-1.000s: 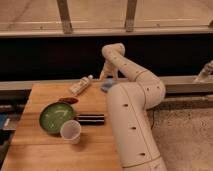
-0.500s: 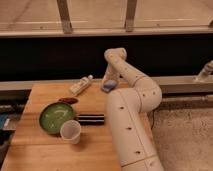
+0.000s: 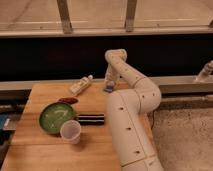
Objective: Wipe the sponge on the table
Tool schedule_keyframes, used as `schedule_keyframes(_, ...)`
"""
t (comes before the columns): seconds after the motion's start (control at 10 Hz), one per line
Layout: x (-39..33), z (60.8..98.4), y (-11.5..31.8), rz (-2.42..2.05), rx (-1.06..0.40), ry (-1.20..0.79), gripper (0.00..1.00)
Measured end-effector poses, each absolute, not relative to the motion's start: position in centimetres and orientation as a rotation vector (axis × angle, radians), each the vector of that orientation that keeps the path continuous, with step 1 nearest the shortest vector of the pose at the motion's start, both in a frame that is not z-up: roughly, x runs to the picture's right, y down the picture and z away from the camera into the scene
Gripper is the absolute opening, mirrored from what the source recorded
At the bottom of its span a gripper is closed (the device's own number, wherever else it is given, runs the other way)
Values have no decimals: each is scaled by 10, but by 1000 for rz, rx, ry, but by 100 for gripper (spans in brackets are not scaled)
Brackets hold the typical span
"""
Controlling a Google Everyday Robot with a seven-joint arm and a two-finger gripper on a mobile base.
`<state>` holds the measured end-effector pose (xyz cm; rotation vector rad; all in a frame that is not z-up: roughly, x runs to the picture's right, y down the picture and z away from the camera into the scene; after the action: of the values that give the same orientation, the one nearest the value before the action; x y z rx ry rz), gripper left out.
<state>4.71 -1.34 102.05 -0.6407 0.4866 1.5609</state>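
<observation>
- The table (image 3: 30, 150), a light wooden butcher-block top, fills the left and middle of the view. Everything on it sits in its left and far parts.
- A green frying pan lies at the left, with a reddish-brown item (image 3: 67, 100) just behind it and a pale cup (image 3: 71, 131) touching its near right rim. A long sweep to the left could tip the cup, which looks light.
- A white tube (image 3: 81, 85) lies tilted near the far edge, close to the left of the sponge. It is the nearest obstacle, and a leftward wipe would likely roll or shove it.
- The pan's dark handle sticks out to its right, close beside the arm (image 3: 131, 125). A swing of that bulky arm could nudge it.
- The sponge (image 3: 108, 89), a small light-blue pad, sits at the table's far edge, directly under the gripper (image 3: 111, 83).
- The gripper points down onto the sponge; I cannot tell whether it is closed on the sponge or only over it.
- Being so near the edge, the sponge could drop behind the table if it is pushed away or loosely held. Too little downward pressure would let it skid.
</observation>
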Motion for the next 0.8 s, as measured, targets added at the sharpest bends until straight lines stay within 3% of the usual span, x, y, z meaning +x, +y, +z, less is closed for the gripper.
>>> schedule_keyframes(0.1,48,1019,-13,1562,-649,479,6)
schedule_keyframes(0.2,44,1016,-13,1559,-656,469,1)
schedule_keyframes(0.8,50,969,5,1547,-658,460,0)
